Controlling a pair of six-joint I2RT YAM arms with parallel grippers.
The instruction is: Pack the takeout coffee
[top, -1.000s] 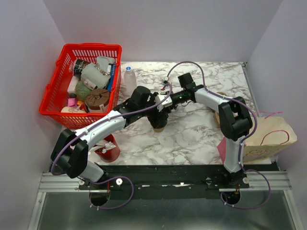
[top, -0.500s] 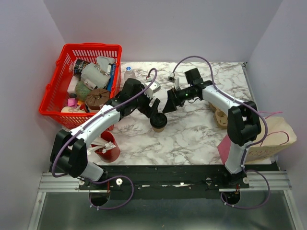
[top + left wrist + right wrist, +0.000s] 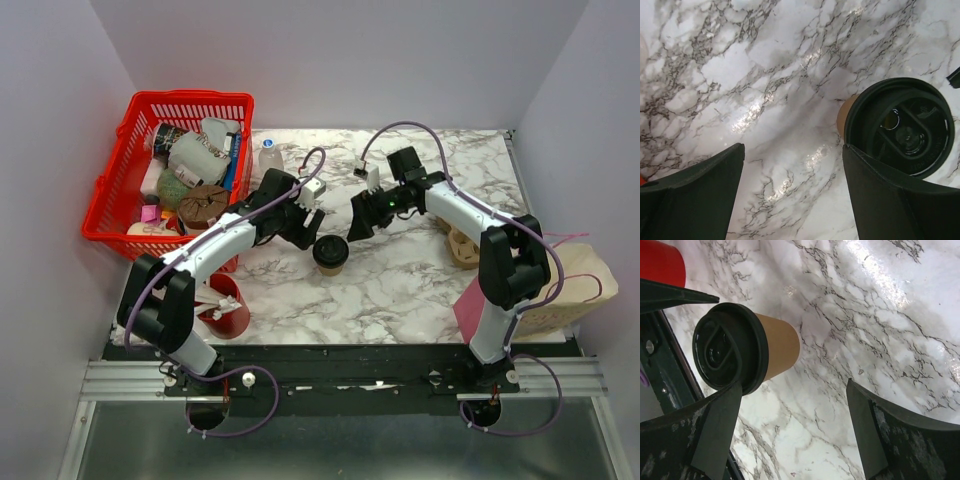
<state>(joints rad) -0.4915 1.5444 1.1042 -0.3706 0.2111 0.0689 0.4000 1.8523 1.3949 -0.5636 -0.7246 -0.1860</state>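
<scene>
Standing upright on the tabletop (image 3: 400,290), the takeout coffee (image 3: 331,254) sits between left fingers (image 3: 690,200) and right fingers (image 3: 890,440), both pairs spread apart. Best gripped gently on its tan wall, below the lid (image 3: 900,127).

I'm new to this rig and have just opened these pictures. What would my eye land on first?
First, the black-lidded takeout coffee, upright in the middle of the marble table. The left tool and right tool sit on either side of it, both open. Next comes the bright red basket crammed with items at the far left, then the paper bag at the right edge.
</scene>
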